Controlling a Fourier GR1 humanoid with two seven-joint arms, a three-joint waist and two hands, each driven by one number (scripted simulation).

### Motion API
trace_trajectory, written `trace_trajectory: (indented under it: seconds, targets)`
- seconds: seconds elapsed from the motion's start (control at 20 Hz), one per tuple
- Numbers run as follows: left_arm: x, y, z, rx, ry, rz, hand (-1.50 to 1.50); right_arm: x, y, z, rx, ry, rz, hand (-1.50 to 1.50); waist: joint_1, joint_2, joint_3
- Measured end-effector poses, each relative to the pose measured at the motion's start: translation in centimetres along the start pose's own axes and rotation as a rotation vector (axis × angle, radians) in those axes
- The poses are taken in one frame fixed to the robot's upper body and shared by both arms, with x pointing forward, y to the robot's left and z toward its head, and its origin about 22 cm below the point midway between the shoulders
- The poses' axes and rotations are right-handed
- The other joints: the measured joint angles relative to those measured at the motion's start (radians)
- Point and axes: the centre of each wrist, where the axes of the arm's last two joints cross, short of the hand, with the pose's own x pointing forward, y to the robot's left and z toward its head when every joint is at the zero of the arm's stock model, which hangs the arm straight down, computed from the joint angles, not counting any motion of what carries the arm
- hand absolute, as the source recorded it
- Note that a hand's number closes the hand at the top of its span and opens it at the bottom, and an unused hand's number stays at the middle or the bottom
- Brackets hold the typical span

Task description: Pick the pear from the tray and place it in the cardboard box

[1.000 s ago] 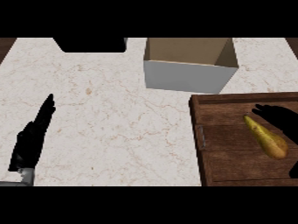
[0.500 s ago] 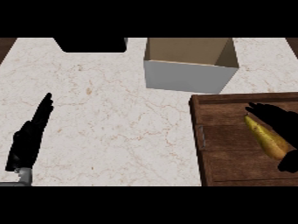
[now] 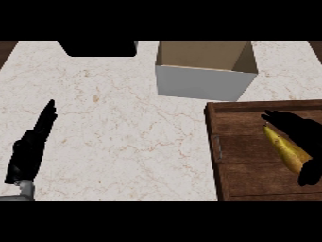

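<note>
The marble table (image 3: 122, 127) carried a wooden tray (image 3: 247, 156) at near right and the cardboard box (image 3: 204, 71), open-topped, just beyond it. The pear (image 3: 286, 148) lay in the tray with the right hand (image 3: 309, 137) open over it: the grasp step, by appearance. Next would be a lift and carry far-left over the box wall. The left hand (image 3: 31, 146) rested at near left, fingers straight. A dark object (image 3: 97, 48) stood at the far edge, clear of the path.
</note>
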Motion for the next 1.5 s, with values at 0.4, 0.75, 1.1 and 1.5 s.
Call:
trace_trajectory:
  seconds: [0.4, 0.75, 1.1, 1.5]
  targets:
    - [-0.1, -0.7, 0.1, 0.004, 0.002, 0.003, 0.0, -1.1, 0.6, 0.0, 0.038, -0.005, -0.005, 1.5, 0.0, -0.003, -0.004]
    - [-0.3, -0.3, 0.6, 0.001, 0.0, 0.005, 0.0, -1.0, 1.1, -0.2, -0.117, -0.032, 0.094, 1.5, 0.0, -0.005, -0.008]
    - [-0.2, -0.9, 0.1, -0.005, -0.008, 0.006, 0.0, -1.9, -1.0, -1.7, -0.243, -0.078, 0.115, 1.5, 0.012, 0.002, -0.001]
    - [1.7, -2.7, -0.9, -0.083, -0.081, 0.004, 0.0, -6.7, -9.1, -3.3, -0.3, -0.196, 0.121, 1.5, 0.113, 0.043, 0.008]
